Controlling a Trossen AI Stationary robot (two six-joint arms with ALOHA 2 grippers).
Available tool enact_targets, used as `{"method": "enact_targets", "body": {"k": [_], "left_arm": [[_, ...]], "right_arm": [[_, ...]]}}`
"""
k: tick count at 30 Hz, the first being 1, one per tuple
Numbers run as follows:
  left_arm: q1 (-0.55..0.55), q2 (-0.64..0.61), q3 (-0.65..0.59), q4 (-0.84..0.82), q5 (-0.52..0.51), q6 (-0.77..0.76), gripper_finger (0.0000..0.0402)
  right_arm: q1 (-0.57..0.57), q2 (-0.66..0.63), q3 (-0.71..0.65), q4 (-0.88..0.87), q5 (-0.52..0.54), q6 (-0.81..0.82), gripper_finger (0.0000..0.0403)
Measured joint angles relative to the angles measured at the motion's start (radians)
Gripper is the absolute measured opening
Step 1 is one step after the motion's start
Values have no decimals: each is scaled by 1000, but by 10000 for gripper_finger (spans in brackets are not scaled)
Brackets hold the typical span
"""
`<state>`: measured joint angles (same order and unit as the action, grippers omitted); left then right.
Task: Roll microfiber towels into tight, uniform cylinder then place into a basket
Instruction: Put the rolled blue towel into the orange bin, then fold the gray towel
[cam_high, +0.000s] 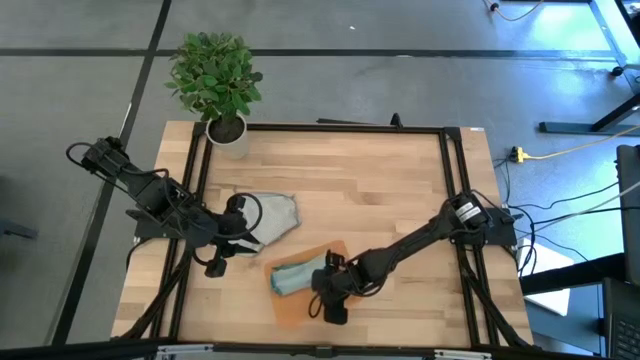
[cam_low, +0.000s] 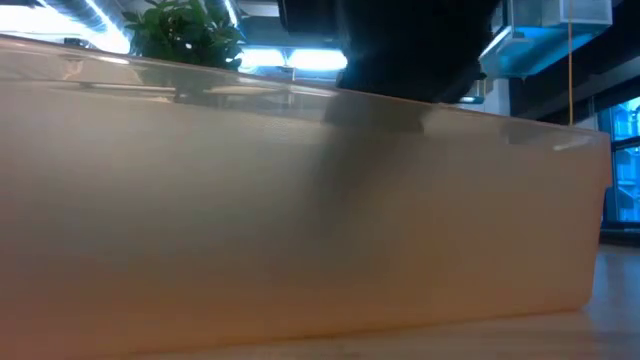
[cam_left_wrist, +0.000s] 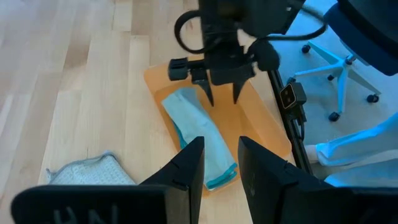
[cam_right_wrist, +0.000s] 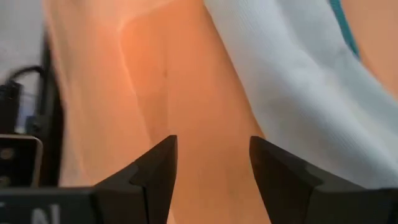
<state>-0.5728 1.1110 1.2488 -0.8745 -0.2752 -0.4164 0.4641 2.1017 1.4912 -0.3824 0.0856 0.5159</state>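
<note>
The pale blue-teal towel (cam_high: 293, 276) lies as a long rolled bundle in the orange tray (cam_high: 318, 254), one end at the tray's left rim. It also shows in the left wrist view (cam_left_wrist: 198, 134). The light grey towel (cam_high: 273, 215) lies loosely bunched on the table, far-left of the tray. My right gripper (cam_high: 328, 305) is open and points down over the tray's bare floor (cam_right_wrist: 186, 93), just right of the teal towel (cam_right_wrist: 292, 81), touching nothing. My left gripper (cam_high: 238, 246) is open and empty, high above the grey towel's near-left edge.
A potted plant in a white pot (cam_high: 226, 130) stands at the table's far left corner. In the low view the tray's near wall (cam_low: 300, 220) fills most of the picture. Bare wood lies at the far right of the table (cam_high: 390, 180).
</note>
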Motion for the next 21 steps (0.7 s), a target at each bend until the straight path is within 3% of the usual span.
{"method": "enact_targets", "body": {"k": [9,21], "left_arm": [[0,0,0,0,0,0,89],[0,0,0,0,1,0,89]], "right_arm": [[18,0,25,-80,3,27,201],[28,0,25,-64,-222,53,201]]}}
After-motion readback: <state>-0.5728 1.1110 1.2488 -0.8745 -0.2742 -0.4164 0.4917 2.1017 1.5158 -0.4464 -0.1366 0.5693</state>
